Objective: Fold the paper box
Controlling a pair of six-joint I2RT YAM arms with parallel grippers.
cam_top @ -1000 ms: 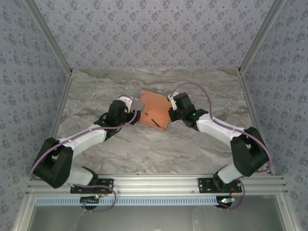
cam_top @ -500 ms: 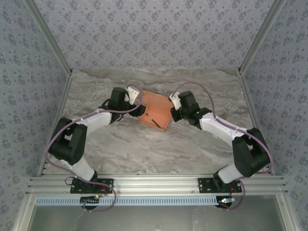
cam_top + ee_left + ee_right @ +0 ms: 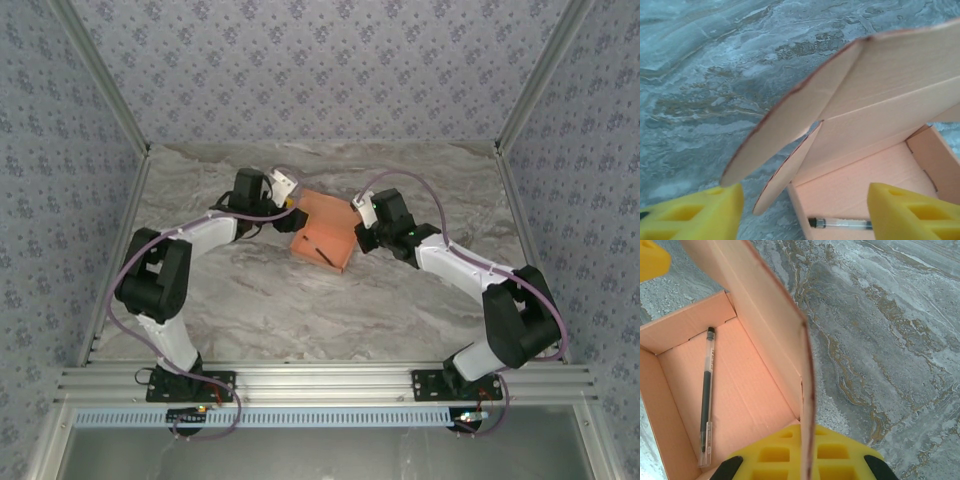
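Note:
The paper box (image 3: 322, 230) is a salmon-orange cardboard tray on the marble table, with a pen (image 3: 706, 395) lying inside it. My left gripper (image 3: 290, 203) hangs at the box's far-left corner. In the left wrist view this gripper (image 3: 802, 215) is open, its yellow fingertips (image 3: 695, 212) spread either side of the corner, with two rounded lid flaps (image 3: 785, 130) raised above it. My right gripper (image 3: 358, 228) sits at the box's right side. It is nearly shut, and the upright side flap (image 3: 775, 325) is pinched between its yellow fingers (image 3: 805, 455).
The grey marble tabletop (image 3: 300, 300) is boxed in by patterned walls, with aluminium posts (image 3: 118, 235) along the left and right edges. The metal rail (image 3: 320, 380) holding both arm bases runs along the near edge.
My left arm has swung away from me and to the right, bringing its gripper up to the box's far-left corner. The right gripper has barely shifted and the box stays in place.

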